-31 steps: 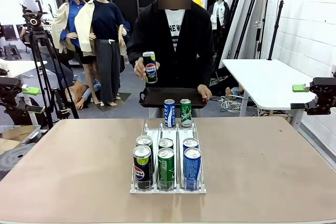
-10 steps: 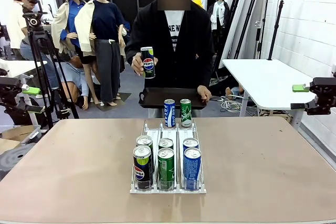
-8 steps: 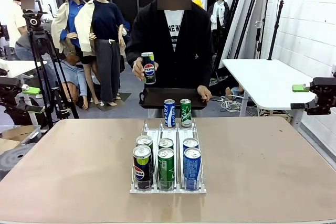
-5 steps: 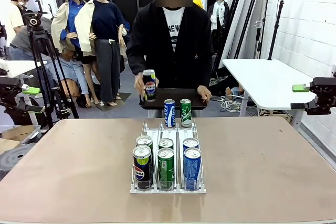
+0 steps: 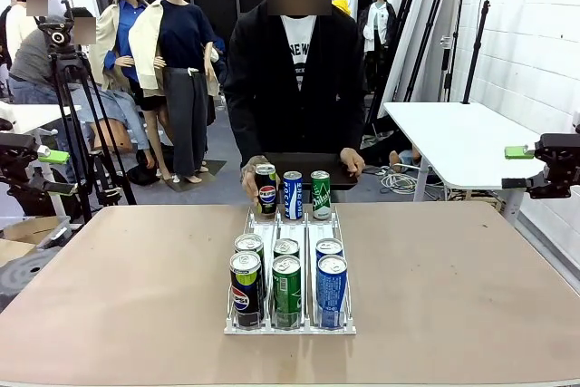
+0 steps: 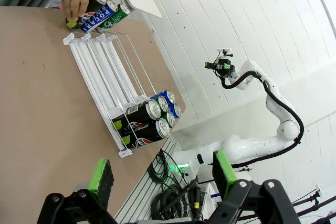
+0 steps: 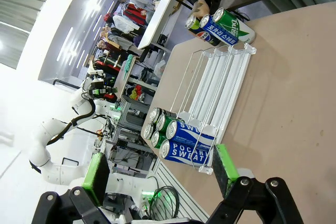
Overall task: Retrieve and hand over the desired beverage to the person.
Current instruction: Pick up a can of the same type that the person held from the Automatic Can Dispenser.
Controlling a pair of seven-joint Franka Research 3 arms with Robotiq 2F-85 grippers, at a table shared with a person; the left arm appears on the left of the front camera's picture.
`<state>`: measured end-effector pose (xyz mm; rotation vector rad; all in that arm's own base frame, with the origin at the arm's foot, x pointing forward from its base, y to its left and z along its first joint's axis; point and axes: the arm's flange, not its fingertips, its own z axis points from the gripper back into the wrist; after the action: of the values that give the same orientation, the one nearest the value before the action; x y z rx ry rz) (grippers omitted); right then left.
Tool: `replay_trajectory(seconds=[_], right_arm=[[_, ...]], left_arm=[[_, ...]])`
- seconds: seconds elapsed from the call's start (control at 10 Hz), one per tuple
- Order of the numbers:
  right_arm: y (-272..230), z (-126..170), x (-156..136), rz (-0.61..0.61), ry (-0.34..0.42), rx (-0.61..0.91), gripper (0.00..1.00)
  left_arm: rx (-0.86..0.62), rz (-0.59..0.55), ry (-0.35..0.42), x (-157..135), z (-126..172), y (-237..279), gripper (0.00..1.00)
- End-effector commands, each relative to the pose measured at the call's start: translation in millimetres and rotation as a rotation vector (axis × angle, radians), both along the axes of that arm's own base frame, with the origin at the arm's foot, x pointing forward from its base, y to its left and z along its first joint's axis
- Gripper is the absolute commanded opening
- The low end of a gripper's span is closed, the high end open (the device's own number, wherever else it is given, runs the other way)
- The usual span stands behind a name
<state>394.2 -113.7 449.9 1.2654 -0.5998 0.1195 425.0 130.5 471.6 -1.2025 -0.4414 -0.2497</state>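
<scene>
The person [image 5: 294, 79] stands at the table's far side, one hand [image 5: 249, 178] around a black Pepsi can [image 5: 265, 190] that stands at the far end of the rack's left lane. A blue can [image 5: 292, 195] and a green can [image 5: 321, 193] stand beside it. At the near end of the clear rack [image 5: 290, 224] stand several cans, with a Pepsi can [image 5: 245, 289] front left, a green can [image 5: 286, 291] in the middle and a blue can [image 5: 331, 291] at the right. My left gripper [image 5: 54, 172] [image 6: 163, 174] and right gripper [image 5: 517, 168] [image 7: 161, 169] hang open and empty, far out to either side.
The person's other hand [image 5: 352, 162] holds a black tray [image 5: 304, 160] just past the table's far edge. A camera tripod [image 5: 68, 97] stands at the back left and a white table [image 5: 453, 138] at the back right. Bare tabletop [image 5: 118, 287] lies on both sides of the rack.
The person has lowered the Pepsi can from chest height down to the far end of the rack's left lane. Neither gripper has moved.
</scene>
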Motion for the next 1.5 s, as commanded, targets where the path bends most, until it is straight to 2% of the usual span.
replay_trajectory(seconds=[0.0, 0.9, 1.2, 1.4], right_arm=[[0.6, 0.4, -0.7, -0.005, -0.002, -0.005, 1.0], [0.6, 0.4, -0.7, -0.005, -0.002, -0.005, 1.0], [0.6, 0.4, -0.7, -0.005, -0.002, -0.005, 1.0], [0.6, 0.4, -0.7, -0.005, -0.002, -0.005, 1.0]], left_arm=[[0.0, 0.003, -0.003, -1.0, 0.7, 0.5, 1.0], [-0.021, 0.014, 0.008, 2.2, 0.7, -3.7, 1.0], [-0.024, -0.002, 0.07, 0.0, 8.5, -35.0, 1.0], [0.037, -0.025, 0.123, -5.3, 12.4, -67.5, 1.0]])
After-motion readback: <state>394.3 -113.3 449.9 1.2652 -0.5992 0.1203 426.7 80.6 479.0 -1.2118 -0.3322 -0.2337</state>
